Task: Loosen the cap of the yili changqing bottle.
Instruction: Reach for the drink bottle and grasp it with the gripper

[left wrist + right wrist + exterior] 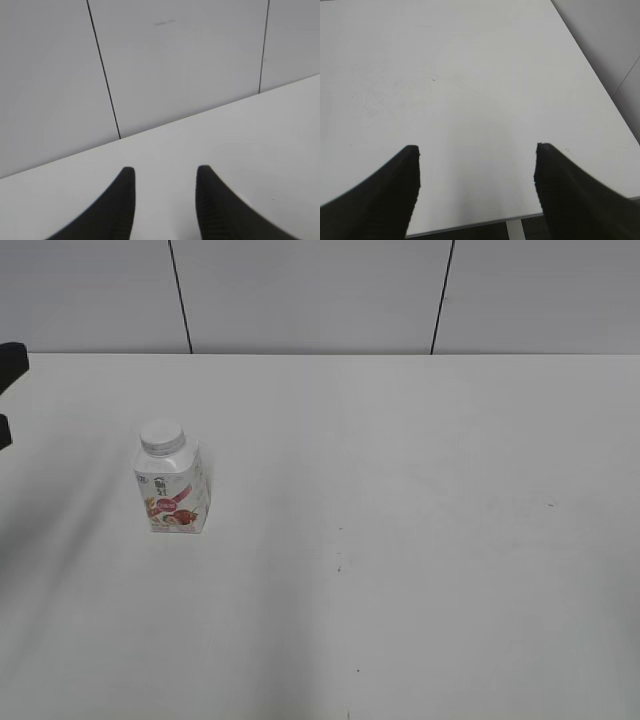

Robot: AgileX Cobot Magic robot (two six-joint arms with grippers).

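Bottle on the bench, that's the whole show right now: the yili changqing bottle stands upright, well left of the bench middle, pink-red label facing out. Its cap sits on top, white and flat, nothing touching it. White surface runs wide around the bottle on every side, with the biggest stretch off to its right. Behind the bottle the bench's back edge meets a pale panelled wall with two dark seams. A sliver of dark arm pokes in at the frame edge left of the bottle, well apart from it.

Over to the left hand: its two dark fingers stand apart with a moderate gap, bare bench between them, pointing toward the back edge and wall. It grips nothing, and the bottle's cap is partly in its camera, behind the right finger.

Right hand now: spread wide, fingers far apart, hanging above bare bench surface. The bench's side edge runs along the right of that view and its near edge shows just under the fingers. The bottle is out of this camera's sight.
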